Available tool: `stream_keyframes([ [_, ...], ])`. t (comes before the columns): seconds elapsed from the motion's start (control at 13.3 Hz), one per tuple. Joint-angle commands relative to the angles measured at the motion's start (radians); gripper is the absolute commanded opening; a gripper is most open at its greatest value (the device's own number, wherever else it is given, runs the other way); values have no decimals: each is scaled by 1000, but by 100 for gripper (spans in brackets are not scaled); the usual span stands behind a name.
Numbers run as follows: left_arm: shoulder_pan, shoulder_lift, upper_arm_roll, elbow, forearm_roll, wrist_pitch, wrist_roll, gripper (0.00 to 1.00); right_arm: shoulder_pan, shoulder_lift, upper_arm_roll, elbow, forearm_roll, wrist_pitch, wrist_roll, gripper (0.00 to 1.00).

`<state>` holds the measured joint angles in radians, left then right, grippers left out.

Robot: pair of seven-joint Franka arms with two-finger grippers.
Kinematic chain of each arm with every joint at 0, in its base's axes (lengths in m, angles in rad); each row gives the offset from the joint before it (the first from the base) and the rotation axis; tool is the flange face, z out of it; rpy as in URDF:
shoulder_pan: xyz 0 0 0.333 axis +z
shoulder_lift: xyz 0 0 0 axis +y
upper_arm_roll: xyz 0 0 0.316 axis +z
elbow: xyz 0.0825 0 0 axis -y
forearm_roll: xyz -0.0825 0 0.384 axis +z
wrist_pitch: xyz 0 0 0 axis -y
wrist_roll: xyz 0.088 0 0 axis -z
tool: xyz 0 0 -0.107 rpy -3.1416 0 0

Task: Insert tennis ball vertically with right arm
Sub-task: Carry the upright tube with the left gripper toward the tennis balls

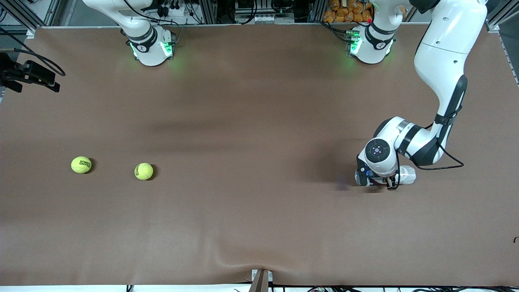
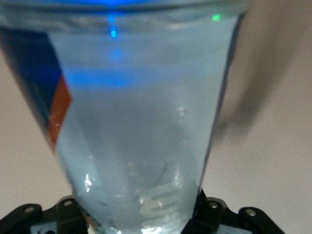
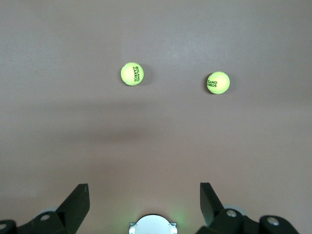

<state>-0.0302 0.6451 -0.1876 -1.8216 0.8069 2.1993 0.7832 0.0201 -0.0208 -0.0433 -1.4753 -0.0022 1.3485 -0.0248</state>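
Observation:
Two yellow tennis balls lie on the brown table toward the right arm's end: one (image 1: pixel 81 164) (image 3: pixel 218 82) close to that end, the other (image 1: pixel 144 171) (image 3: pixel 132 74) beside it toward the middle. My right gripper (image 3: pixel 145 195) hangs high over the table near its own base, open and empty, and is at the edge of the front view. A clear ball can (image 1: pixel 407 175) (image 2: pixel 141 122) with a blue and red label lies on its side toward the left arm's end. My left gripper (image 1: pixel 388 183) (image 2: pixel 141 222) is down on it, fingers against its sides.
My black right gripper shows at the table edge by the right arm's end. A clamp (image 1: pixel 261 280) sits at the table's front edge. The right arm's base (image 3: pixel 153 225) glows green below its gripper. Bare brown table (image 1: pixel 259 121) lies between balls and can.

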Motion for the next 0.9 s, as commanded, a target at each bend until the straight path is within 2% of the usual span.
stream_keyframes([
  [0.0,-5,11,0,18,28,3,1,68,-5,-27,2,-22,14,-2,3,100],
  [0.38,-11,5,-1,27,26,3,1,68,-5,-27,3,-22,14,-3,3,100],
  [0.83,-10,-10,-44,62,12,3,1,68,-3,-27,3,-23,14,-3,3,100],
])
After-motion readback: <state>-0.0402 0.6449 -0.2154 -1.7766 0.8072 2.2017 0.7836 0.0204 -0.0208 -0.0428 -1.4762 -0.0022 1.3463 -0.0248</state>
